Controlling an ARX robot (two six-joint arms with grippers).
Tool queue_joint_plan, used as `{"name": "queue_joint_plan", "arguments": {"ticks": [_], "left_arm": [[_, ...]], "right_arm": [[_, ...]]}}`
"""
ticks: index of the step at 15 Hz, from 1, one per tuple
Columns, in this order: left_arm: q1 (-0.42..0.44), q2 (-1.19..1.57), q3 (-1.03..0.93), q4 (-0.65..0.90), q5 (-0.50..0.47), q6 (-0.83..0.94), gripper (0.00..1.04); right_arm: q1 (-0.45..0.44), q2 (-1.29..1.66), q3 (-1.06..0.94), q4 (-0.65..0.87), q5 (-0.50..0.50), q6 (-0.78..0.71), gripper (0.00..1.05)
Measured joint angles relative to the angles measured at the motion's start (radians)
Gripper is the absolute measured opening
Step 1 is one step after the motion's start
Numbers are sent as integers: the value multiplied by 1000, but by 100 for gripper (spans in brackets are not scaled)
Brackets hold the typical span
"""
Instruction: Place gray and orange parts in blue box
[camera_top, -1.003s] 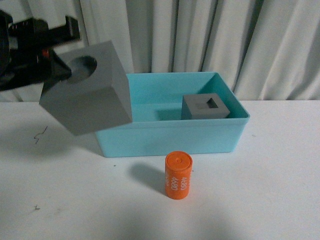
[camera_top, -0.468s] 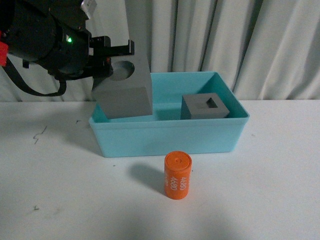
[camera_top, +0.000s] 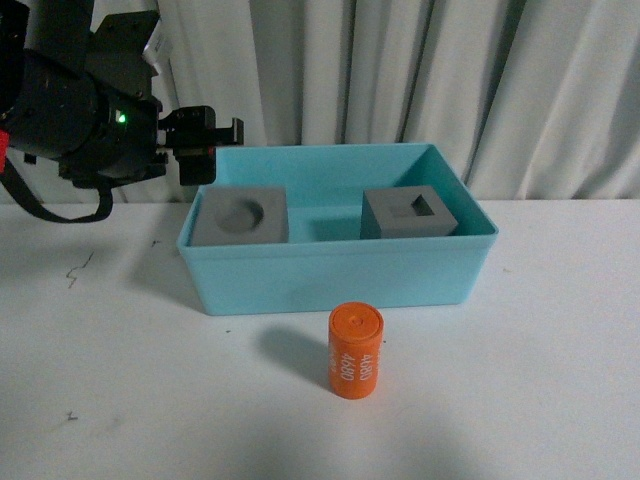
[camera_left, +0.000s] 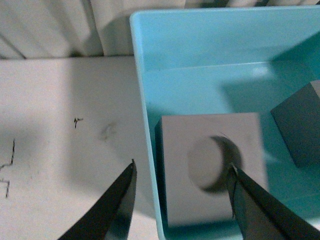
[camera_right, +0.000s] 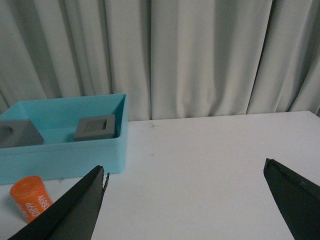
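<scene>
cubes boxed, cylinder outside

the orange cylinder (camera_top: 355, 352) stands on the counter (camera_top: 520, 400) just before the blue box (camera_top: 330, 282). inside, the round-recess cube (camera_top: 241, 216) sits left, the square-recess cube (camera_top: 410, 213) right. above the left end the left tool (camera_left: 182, 166) hangs spread, empty; the right tool (camera_right: 185, 166) gapes wide, empty too.

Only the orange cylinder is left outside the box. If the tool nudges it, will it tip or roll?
The orange cylinder stands upright on the table, taller than wide, so a high nudge could tip it. On its side, the round body would likely roll. It looks rigid, probably safe to pinch.
</scene>
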Motion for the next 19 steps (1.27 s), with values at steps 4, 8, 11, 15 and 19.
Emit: {"name": "queue_joint_plan", "arguments": {"ticks": [4,8,11,15,19], "left_arm": [[32,-241,-180,-61,46,-175,93],[48,-561,-361,-131,48,-330,97],[27,-952,-621,-387,-43,-511,98],[-31,-1263,-717,-564,-179,-647,98],[75,-1496,-1007,119,-77,-32,51]], "right_arm": [[0,0,0,0,0,0,98],[0,0,0,0,0,0,98],[0,0,0,0,0,0,98],[0,0,0,0,0,0,98],[0,0,0,0,0,0,98]]}}
